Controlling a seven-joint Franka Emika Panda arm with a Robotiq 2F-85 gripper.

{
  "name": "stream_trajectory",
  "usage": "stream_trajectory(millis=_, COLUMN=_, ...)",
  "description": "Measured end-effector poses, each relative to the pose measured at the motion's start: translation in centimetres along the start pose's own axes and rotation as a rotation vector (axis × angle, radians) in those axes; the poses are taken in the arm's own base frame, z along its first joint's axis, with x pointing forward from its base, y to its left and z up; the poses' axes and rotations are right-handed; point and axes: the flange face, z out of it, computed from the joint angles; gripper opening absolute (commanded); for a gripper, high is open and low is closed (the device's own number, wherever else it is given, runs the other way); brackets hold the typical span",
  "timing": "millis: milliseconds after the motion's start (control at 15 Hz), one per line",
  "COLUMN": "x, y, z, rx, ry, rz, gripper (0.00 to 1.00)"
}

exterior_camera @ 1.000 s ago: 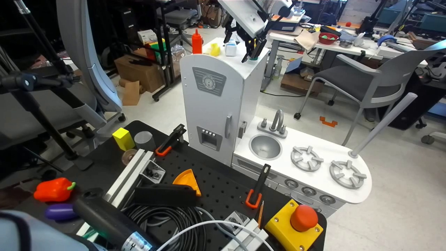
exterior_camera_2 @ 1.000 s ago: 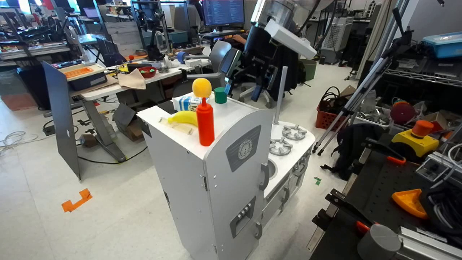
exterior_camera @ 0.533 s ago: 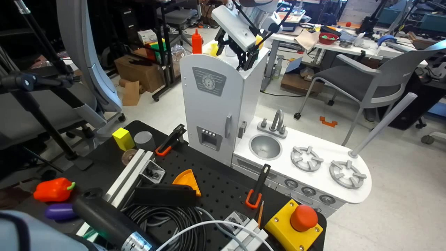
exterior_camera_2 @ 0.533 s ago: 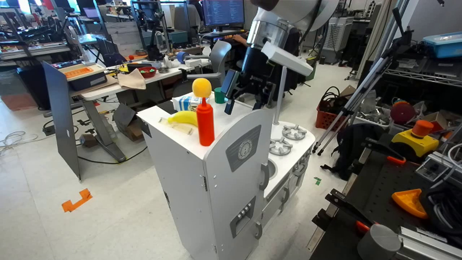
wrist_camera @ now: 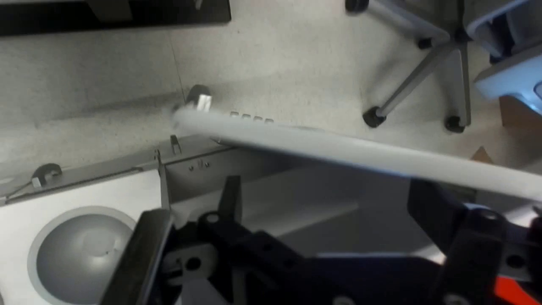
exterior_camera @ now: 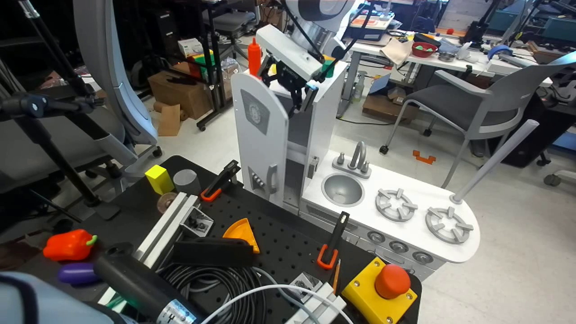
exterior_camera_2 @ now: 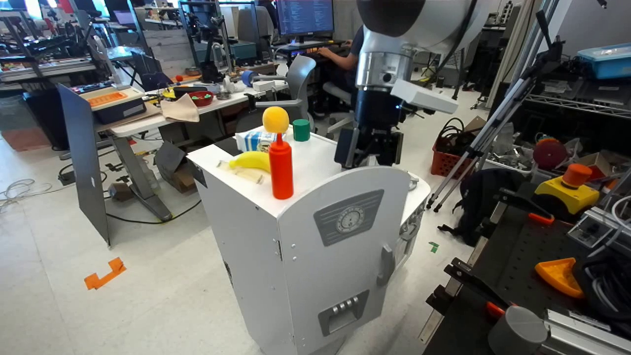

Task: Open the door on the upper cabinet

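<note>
Door [exterior_camera_2: 340, 271] ajar, hinged left; probably light, stiff, smooth, easily swung. Claw [wrist_camera: 326, 186] spread, grasping nothing. Best hold: right edge or handle [exterior_camera_2: 386, 265].

In an exterior view, upper right, the arm [exterior_camera_2: 436, 24] is round and white with a dark patch [exterior_camera_2: 392, 17]. Below sit a shiny silver ring [exterior_camera_2: 374, 61], a black part [exterior_camera_2: 375, 109] with a tiny blue light [exterior_camera_2: 398, 106], and a white box [exterior_camera_2: 425, 96]. A black cable [exterior_camera_2: 466, 32] runs down. The gripper [exterior_camera_2: 370, 158] is black too; the wrist view shows round holes [wrist_camera: 193, 263] in it.
</note>
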Motion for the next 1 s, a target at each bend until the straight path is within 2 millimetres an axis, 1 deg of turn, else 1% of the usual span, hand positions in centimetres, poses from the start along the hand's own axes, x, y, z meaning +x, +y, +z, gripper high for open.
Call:
stream_trajectory(millis=200, x=-3.7, y=-0.4, z=0.7, rx=-0.044, ry=-0.092, rz=-0.061, gripper=1.00)
stream_trajectory(millis=400, x=-6.2, y=-1.3, z=0.6, rx=-0.062, ry=-0.110, rz=-0.108, gripper=1.00)
stream_trajectory(millis=667, x=-7.7, y=-1.9, z=-0.7, rx=-0.068, ry=-0.094, rz=-0.144, gripper=1.00)
stream_trajectory(millis=1000, x=-8.2, y=-2.1, z=-2.0, rx=-0.071, ry=-0.071, rz=-0.164, gripper=1.00)
